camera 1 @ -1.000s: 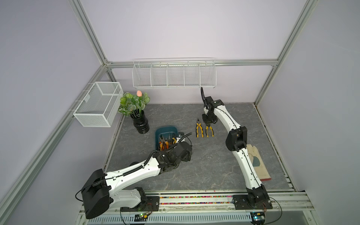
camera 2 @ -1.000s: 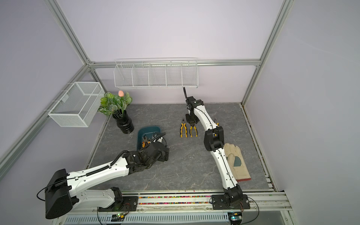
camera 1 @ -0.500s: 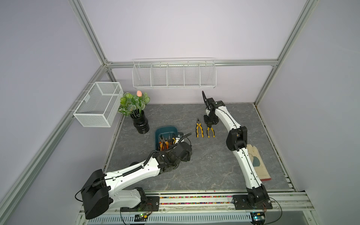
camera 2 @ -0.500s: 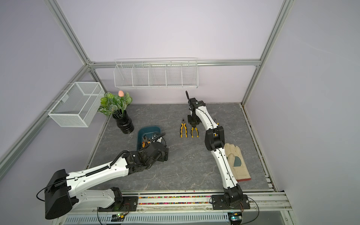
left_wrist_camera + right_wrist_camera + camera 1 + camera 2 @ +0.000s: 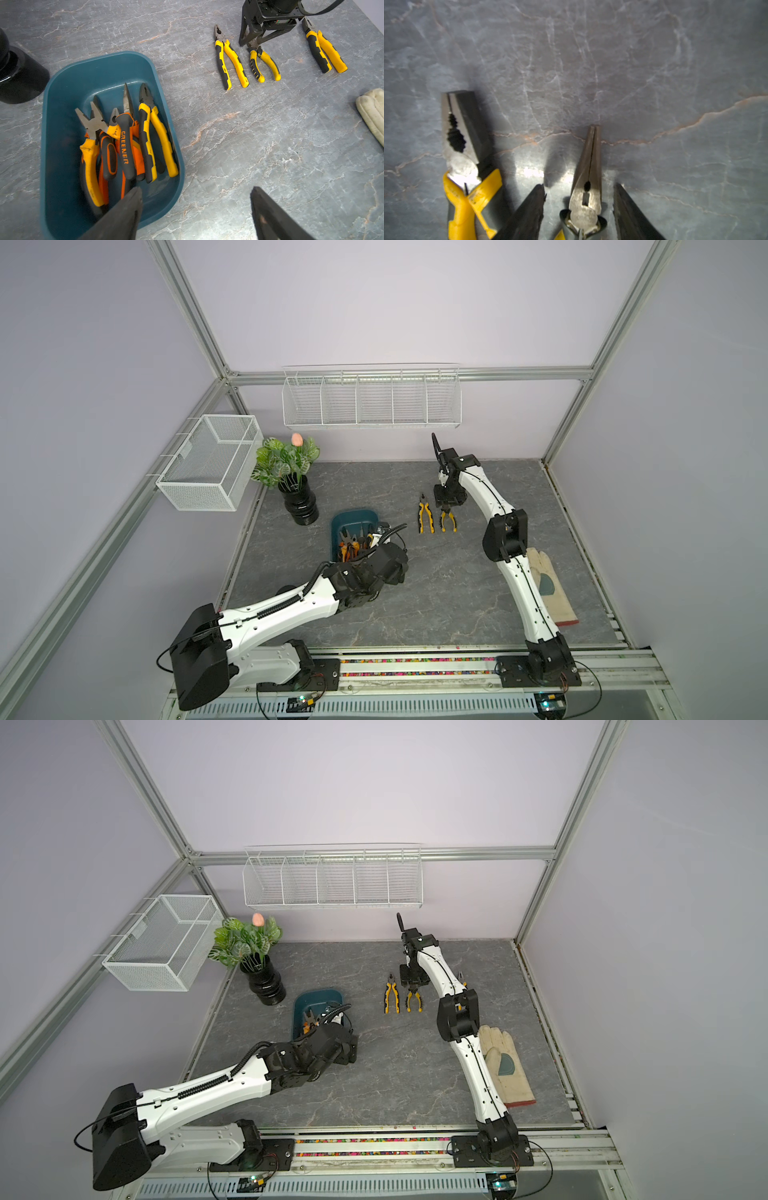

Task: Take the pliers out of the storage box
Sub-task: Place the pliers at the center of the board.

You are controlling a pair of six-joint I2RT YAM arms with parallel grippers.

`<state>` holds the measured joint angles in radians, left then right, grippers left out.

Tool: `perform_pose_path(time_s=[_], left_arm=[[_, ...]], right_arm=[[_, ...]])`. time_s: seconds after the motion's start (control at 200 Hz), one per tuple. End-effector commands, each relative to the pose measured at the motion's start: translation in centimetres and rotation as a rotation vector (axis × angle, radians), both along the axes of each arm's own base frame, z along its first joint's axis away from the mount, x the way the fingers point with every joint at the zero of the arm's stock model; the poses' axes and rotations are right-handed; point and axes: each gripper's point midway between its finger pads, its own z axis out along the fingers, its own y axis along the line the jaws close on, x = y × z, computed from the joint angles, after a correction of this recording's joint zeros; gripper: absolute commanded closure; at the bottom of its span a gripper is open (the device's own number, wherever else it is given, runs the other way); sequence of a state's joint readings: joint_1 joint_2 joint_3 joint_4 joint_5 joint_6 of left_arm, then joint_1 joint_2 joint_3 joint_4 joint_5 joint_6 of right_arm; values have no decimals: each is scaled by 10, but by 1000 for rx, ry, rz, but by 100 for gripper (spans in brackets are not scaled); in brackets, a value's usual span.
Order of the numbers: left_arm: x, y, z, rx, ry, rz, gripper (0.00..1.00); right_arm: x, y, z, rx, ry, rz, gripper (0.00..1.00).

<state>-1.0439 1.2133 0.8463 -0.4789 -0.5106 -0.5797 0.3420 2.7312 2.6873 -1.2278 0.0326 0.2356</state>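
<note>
Pliers (image 5: 128,145): about five left, heaped in the storage box (image 5: 68,89) | three out on the table (image 5: 249,135), well apart from the box on the right-arm side | judged under half done | right gripper (image 5: 580,188): released, jaws astride the long-nosed pair (image 5: 262,64) | left gripper (image 5: 195,189): spread wide, empty, over the box's near edge | wire baskets (image 5: 370,406): nothing seen inside

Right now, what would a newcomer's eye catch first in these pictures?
A heap of orange and yellow pliers lies in the teal storage box near the black vase. Three yellow-handled pliers lie in a row on the grey table, and the right jaws stand open around the head of the middle one.
</note>
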Motion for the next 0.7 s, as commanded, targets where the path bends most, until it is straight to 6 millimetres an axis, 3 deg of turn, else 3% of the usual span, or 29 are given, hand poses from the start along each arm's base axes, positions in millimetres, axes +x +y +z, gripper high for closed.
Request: perform_pose_path(time_s=[0.0,0.11,0.195,0.28,0.405,0.545,0.61,0.695], left_arm=[[-2,16,1,17,-8,55,15],[-3,24,0,23,-3,81,14],[-3,28,-2,18,1,96,14],[-2,33,-5,10,-3,115,13],[11,47,-21,0,46,186,12],[34,68,-44,44,136,272,21],[44,73,-48,70,148,294,31],[56,80,-55,104,174,327,34]], right_arm=[[12,-3,69,12,-156,-17,44],[9,-12,117,16,-275,-46,44],[-2,-20,167,53,-406,-76,44],[-32,-28,192,92,-470,-105,45],[-100,-30,227,202,-605,-112,45],[-171,-19,216,175,-546,-29,46],[-197,-9,207,171,-514,23,46],[-226,-3,190,196,-475,50,46]])
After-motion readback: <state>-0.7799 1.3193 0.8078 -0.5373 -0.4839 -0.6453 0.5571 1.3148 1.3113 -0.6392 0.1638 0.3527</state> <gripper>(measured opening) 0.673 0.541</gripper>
